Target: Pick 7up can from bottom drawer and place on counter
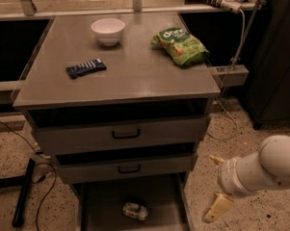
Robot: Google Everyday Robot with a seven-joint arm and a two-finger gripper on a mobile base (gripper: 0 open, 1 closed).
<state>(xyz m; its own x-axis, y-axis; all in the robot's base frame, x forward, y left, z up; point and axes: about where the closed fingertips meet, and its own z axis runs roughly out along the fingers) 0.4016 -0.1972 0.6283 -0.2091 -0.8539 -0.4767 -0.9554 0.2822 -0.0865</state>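
The claw (209,189) hangs low at the near right, beside the cabinet and above the speckled floor, its two fingers spread apart and holding nothing. The 7up can (135,211) lies on its side on the dark floor of the pulled-out bottom drawer (101,201), well left of the claw. On the grey worktop (135,81) stand a white bowl (108,31) at the far side, a green snack bag (180,45) to its right, and a dark packet (85,68) nearer on the left.
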